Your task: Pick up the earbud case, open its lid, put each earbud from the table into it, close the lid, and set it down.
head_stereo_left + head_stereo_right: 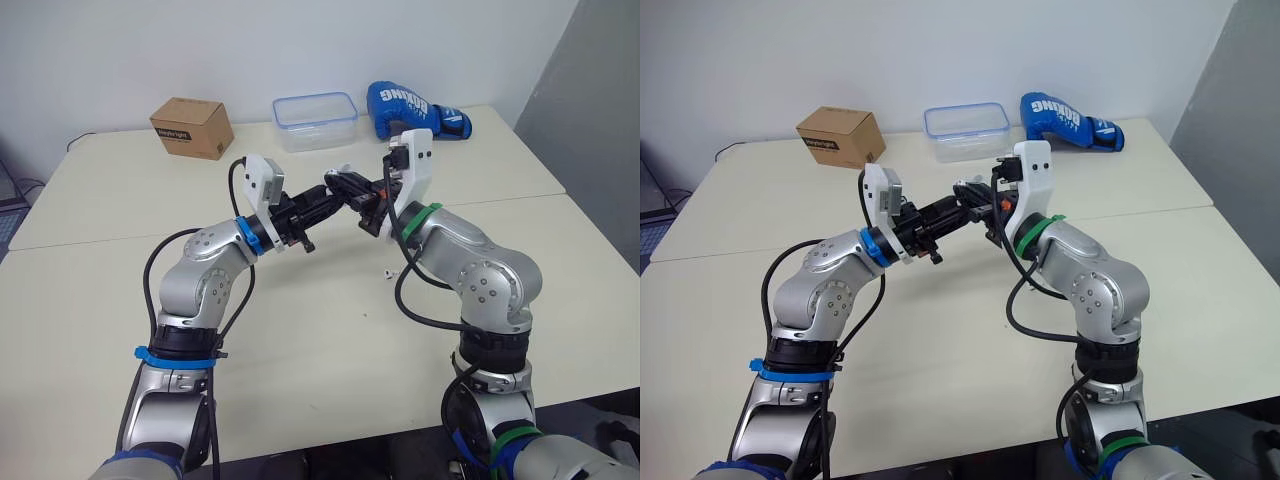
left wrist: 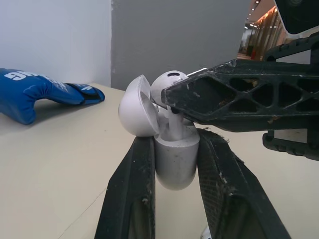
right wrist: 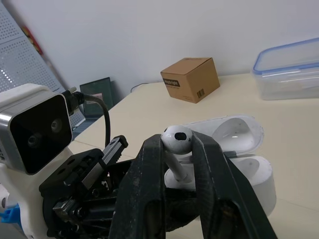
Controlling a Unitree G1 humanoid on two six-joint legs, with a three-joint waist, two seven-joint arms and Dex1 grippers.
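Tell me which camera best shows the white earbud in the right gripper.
Right wrist view: the white earbud, head and stem, shows pinched in the right gripper. Left wrist view shows its head partly covered; eye views, too small.

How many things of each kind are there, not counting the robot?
Earbud case: 1
Earbud: 1
Small white piece, perhaps another earbud: 1
Cardboard box: 1
Plastic container: 1
Boxing glove: 1
Total: 6
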